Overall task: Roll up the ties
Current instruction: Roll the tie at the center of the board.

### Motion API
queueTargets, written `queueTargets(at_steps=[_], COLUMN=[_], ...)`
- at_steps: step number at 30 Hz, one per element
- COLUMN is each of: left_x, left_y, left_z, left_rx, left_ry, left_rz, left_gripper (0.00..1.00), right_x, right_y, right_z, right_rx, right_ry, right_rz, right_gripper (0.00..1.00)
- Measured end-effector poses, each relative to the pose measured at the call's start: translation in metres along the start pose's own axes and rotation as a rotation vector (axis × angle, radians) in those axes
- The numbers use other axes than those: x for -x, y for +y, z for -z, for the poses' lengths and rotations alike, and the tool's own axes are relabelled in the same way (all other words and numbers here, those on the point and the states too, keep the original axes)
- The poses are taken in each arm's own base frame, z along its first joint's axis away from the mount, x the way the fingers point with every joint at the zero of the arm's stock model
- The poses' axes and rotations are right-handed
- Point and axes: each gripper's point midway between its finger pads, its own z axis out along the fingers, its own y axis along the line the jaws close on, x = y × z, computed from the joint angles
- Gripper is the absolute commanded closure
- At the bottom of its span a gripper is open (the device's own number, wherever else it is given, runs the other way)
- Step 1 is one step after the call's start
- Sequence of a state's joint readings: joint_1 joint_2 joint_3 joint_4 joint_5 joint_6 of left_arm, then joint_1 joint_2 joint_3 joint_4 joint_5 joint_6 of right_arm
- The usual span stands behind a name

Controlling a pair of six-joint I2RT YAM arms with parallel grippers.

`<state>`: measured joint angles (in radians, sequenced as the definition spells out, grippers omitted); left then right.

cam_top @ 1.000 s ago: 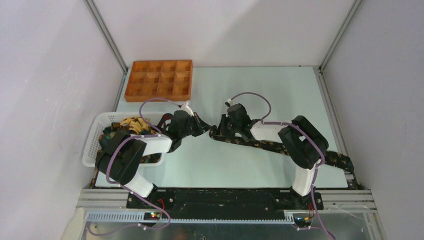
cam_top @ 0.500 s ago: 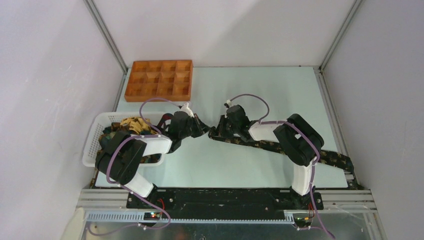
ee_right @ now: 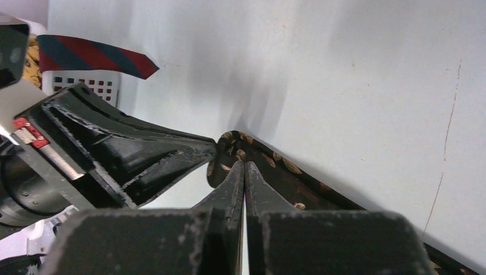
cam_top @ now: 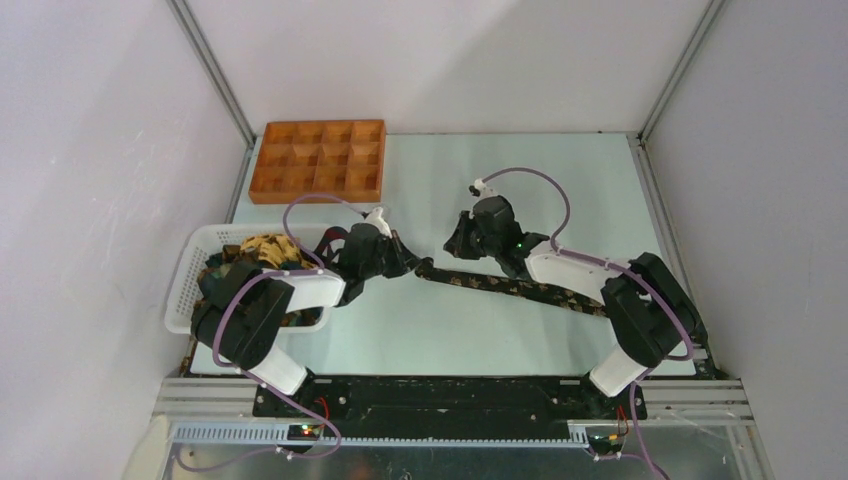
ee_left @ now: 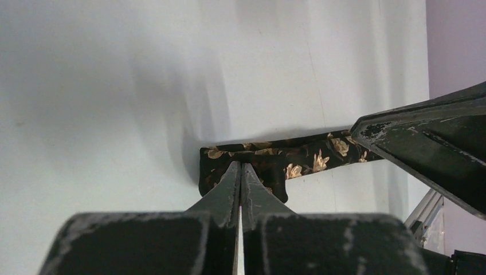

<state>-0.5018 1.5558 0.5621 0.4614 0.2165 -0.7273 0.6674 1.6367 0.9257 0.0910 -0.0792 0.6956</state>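
Observation:
One dark tie with gold leafy print (cam_top: 520, 288) lies across the table from its middle to the right front edge. Its left end is folded over; it shows in the left wrist view (ee_left: 269, 163) and the right wrist view (ee_right: 275, 172). My left gripper (cam_top: 405, 264) is shut, its tips (ee_left: 240, 167) at that folded end; no fabric shows between the fingers. My right gripper (cam_top: 456, 241) is shut (ee_right: 245, 166) and sits a little behind and above the same end, facing the left gripper. More ties (cam_top: 255, 252) are heaped in the basket.
A white mesh basket (cam_top: 190, 272) stands at the left, partly under my left arm; a red and blue striped tie (ee_right: 97, 54) hangs over its rim. An orange compartment tray (cam_top: 318, 160) sits at the back left. The tie's far end trails over the table's right front edge (cam_top: 700, 335).
My right gripper has left the tie's end, moving up and back to the right, with its arm swung right. The left gripper has hardly moved. The tie's end now lies flatter.

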Motion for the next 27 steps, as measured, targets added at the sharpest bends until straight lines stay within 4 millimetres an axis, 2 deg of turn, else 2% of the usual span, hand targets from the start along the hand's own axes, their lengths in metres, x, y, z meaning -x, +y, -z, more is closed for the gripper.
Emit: queueTargets(at_steps=[2, 7, 14, 27], left_x=[-0.003, -0.008, -0.011, -0.020], left_y=[-0.003, -0.014, -0.025, -0.021], left_z=[-0.001, -0.004, -0.010, -0.013], left_rx=[-0.002, -0.018, -0.031, -0.015], left_ry=[0.013, 0.035, 0.056, 0.084], left_rz=[-0.016, -0.049, -0.064, -0.065], left_gripper=[1.00, 1.00, 1.00, 1.00], right_x=[0.003, -0.006, -0.030, -0.048], right_y=[0.003, 0.009, 0.002, -0.007], right_z=[0.003, 0.004, -0.008, -0.016], right_rx=[0.012, 0.057, 0.064, 0.052], right_ry=[-0.006, 0.041, 0.128, 0.191], right_rz=[0.013, 0.022, 0.012, 0.004], right_gripper=[1.00, 1.00, 1.00, 1.00])
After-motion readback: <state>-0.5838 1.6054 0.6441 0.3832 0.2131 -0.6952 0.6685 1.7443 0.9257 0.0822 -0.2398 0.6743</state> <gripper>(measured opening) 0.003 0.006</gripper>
